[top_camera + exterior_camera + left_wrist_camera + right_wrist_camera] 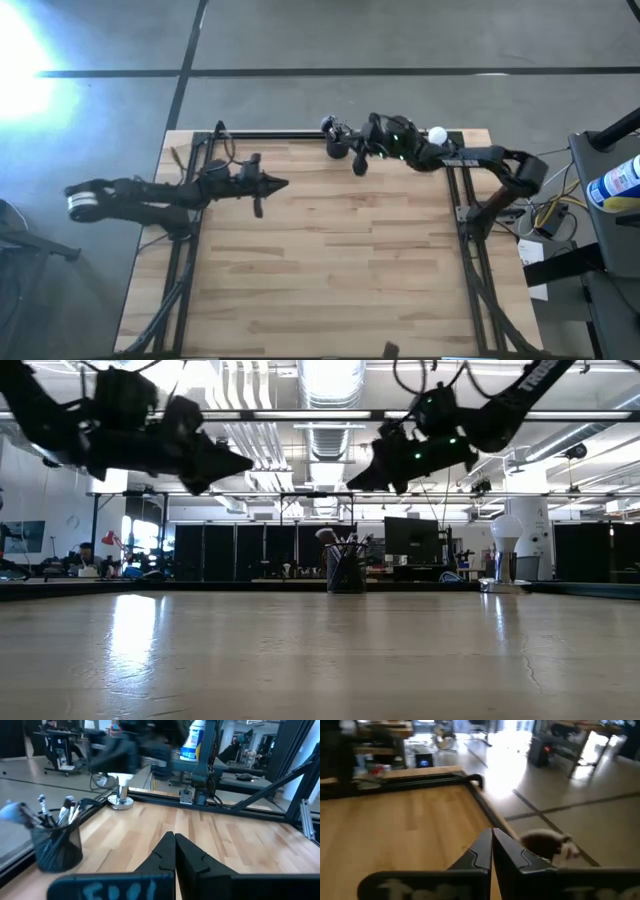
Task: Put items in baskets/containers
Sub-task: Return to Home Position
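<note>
The small black cup (347, 572) stands upright near the table's far edge, with several makeup brushes (340, 542) standing in it. In the left wrist view the mesh cup (56, 845) holds the brushes (64, 810) heads up. My right gripper (352, 484) hangs shut above the cup (333, 140). Its wrist view shows the shut fingers (491, 834) and one fluffy brush head (547, 845) just right of them. My left gripper (285, 183) is shut and hovers high over the table's left half, pointing right (174, 838).
A small shiny lamp base with a white light bulb sits at the far edge, right of the cup. A black frame rail (440, 779) runs along the far edge. Bare wood (330, 270) fills the middle and near part of the table.
</note>
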Motion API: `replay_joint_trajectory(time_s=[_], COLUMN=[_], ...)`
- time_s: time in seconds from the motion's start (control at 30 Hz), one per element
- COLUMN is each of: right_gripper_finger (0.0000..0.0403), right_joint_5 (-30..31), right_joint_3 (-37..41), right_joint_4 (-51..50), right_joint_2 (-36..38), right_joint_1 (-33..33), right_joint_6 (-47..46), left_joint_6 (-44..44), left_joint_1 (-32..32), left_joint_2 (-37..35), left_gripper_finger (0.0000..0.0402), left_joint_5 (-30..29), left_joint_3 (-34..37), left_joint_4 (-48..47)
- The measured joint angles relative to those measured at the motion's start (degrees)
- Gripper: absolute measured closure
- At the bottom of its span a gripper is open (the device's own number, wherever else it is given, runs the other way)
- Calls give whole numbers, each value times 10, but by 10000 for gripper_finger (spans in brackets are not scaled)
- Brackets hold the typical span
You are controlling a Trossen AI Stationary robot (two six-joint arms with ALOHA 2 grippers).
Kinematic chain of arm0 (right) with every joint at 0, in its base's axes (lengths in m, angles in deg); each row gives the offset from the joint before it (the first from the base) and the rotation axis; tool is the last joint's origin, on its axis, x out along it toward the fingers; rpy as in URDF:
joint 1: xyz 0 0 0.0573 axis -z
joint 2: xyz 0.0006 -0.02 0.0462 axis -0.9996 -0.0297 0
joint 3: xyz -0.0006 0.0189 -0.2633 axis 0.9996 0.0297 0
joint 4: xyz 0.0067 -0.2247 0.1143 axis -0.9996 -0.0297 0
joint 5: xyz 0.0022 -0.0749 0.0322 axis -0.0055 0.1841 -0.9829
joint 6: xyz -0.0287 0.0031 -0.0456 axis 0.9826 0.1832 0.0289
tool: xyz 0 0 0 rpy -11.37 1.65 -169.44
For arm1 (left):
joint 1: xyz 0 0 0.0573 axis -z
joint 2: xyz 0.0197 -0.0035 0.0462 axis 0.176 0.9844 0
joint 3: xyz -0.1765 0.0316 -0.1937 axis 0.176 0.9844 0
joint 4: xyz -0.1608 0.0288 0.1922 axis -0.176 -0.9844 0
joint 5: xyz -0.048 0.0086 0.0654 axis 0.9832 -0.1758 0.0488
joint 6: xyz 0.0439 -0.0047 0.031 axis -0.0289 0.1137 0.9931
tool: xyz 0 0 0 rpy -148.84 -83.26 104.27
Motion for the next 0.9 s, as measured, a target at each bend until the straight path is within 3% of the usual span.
replay_joint_trajectory(time_s=[0.43,0.7,0.9], right_gripper_finger=[395,395,395], right_joint_5=[-1,2,61], right_joint_3=[275,404,481], right_joint_4=[118,116,98], right_joint_2=[239,431,556], right_joint_1=[-116,-119,-119], right_joint_6=[-33,-67,-89], left_joint_6=[-28,-19,-19], left_joint_1=[-5,-16,-20], left_joint_2=[-178,-271,-337], left_gripper_finger=[401,401,401], left_joint_5=[-32,-36,-36], left_joint_3=[146,151,151], left_joint_4=[-22,-100,-170])
